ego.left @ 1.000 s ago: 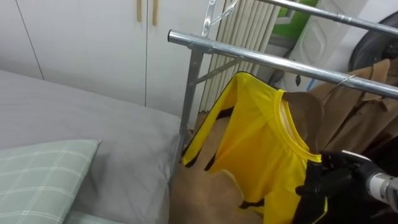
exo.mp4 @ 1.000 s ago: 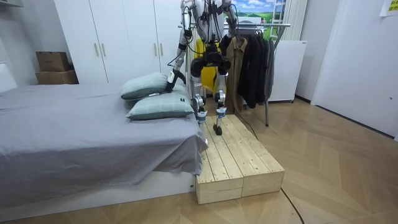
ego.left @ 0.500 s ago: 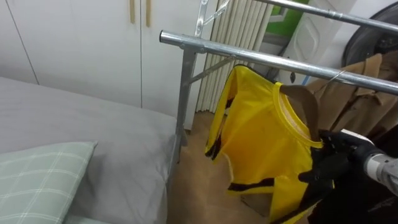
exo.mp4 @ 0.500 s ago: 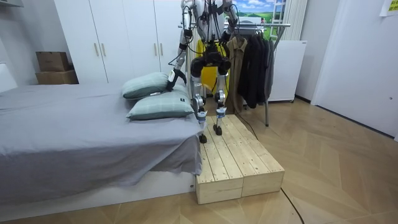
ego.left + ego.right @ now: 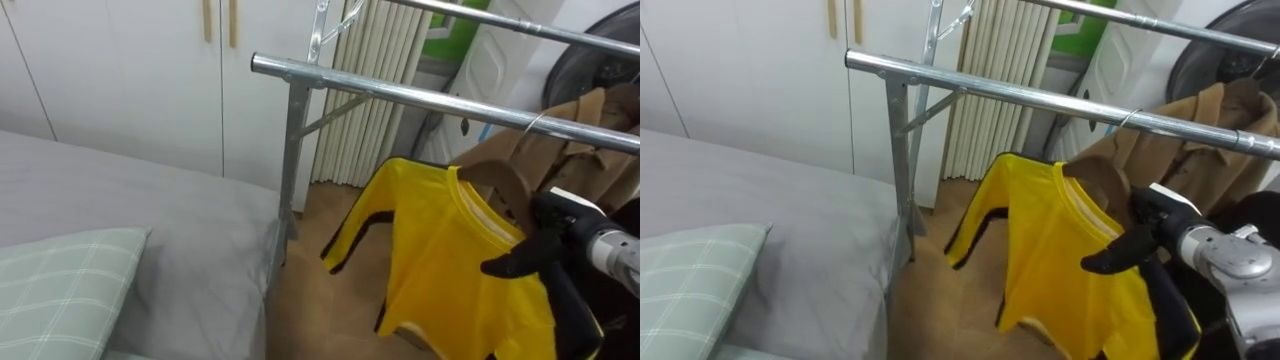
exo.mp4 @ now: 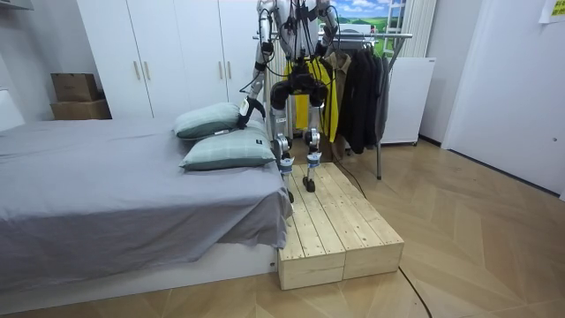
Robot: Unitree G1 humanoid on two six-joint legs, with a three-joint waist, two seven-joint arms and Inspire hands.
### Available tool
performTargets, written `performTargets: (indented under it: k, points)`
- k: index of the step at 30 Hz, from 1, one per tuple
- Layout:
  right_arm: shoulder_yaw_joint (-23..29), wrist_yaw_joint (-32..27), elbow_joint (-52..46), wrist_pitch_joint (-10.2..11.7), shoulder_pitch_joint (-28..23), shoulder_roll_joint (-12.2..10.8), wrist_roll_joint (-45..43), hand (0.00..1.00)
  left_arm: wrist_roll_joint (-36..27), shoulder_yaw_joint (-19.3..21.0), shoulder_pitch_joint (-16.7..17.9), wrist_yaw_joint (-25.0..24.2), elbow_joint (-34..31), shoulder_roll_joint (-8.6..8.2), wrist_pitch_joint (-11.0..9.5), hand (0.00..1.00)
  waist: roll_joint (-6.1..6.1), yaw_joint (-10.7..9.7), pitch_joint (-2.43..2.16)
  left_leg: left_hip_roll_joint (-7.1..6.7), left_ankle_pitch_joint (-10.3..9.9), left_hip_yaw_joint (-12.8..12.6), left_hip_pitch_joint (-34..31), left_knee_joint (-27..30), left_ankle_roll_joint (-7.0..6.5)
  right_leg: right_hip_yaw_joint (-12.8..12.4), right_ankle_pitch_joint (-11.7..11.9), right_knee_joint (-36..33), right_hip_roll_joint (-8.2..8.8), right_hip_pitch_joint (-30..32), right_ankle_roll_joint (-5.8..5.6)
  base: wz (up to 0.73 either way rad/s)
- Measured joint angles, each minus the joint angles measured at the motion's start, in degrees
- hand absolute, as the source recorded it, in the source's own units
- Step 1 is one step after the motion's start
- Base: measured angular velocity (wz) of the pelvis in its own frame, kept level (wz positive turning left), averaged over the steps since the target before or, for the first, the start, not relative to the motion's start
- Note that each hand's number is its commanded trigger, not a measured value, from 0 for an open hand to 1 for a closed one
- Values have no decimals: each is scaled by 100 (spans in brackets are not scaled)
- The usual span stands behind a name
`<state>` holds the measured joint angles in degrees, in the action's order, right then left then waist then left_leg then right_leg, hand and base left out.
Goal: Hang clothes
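A yellow shirt (image 5: 445,255) with black trim hangs on a hanger, whose wire hook (image 5: 538,120) sits over the steel rail (image 5: 400,92) of the clothes rack. My right hand (image 5: 545,245) is at the shirt's near shoulder with its fingers open beside the cloth there. The shirt hangs below the rail, its far sleeve spread to the left. In the room view I stand on a wooden platform (image 6: 335,221) facing the rack, and my left hand (image 6: 249,108) hangs low by the pillows.
A brown coat (image 5: 565,160) hangs on the rail right behind the shirt, with dark clothes (image 6: 362,88) further along. The grey bed (image 5: 150,200) with a checked pillow (image 5: 60,270) lies to my left. White wardrobe doors and a pleated cream curtain are behind the rack.
The shirt's far shoulder has dropped from just under the rail to well below it, and the shirt now hangs lower and more level. My right hand stayed at its near shoulder.
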<state>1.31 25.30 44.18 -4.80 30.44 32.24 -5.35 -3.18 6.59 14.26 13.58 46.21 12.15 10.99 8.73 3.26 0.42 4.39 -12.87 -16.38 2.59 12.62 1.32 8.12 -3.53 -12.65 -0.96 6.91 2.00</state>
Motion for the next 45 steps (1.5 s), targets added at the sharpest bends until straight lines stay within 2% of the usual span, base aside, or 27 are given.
performTargets:
  k: [19,26,36,39,45]
  points:
    - [18,-118,-69,7,-1,0,-106,0,6,51,0,-66,-3,1,-3,0,9,-8,3,0,-1,-2,-5,-26,0,2,0,28,-7,6,0,0]
    - [57,-367,-453,114,-75,0,-243,0,-2,48,22,-60,0,2,-3,0,-4,-138,9,0,-1,4,-6,-60,1,-3,1,81,-17,-2,2,0]
    - [659,-748,-1448,205,-965,-8,-908,0,9,71,106,-106,-12,-21,-4,0,-85,-176,28,1,-3,-90,58,-138,2,-50,4,82,-39,7,-1,-3]
    - [894,-859,-1617,208,-1219,-8,-1142,0,8,151,111,-112,-50,-25,-3,0,-91,-249,26,2,-3,-95,46,-131,2,-59,3,82,-42,19,-1,0]
    - [1349,-1170,-1879,230,-1611,-10,-1061,0,8,180,157,-63,-396,-124,-44,0,-94,-393,22,9,-5,-214,53,-134,4,-135,5,64,-58,59,1,-8]
